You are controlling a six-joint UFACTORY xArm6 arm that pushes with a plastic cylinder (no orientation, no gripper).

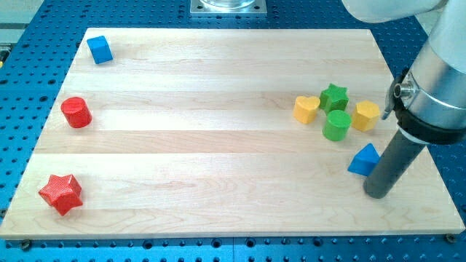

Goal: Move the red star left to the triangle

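The red star (60, 193) lies near the board's bottom left corner. The blue triangle (362, 160) sits far across the board at the view's right. My tip (376, 193) rests on the board just below and right of the blue triangle, close to it or touching it, and far from the red star.
A red cylinder (76, 112) and a blue cube (100, 49) stand along the left side. Above the triangle is a cluster: yellow heart (306, 109), green star (334, 96), green cylinder (336, 125), yellow hexagon (366, 116). The wooden board (218, 145) lies on a blue perforated table.
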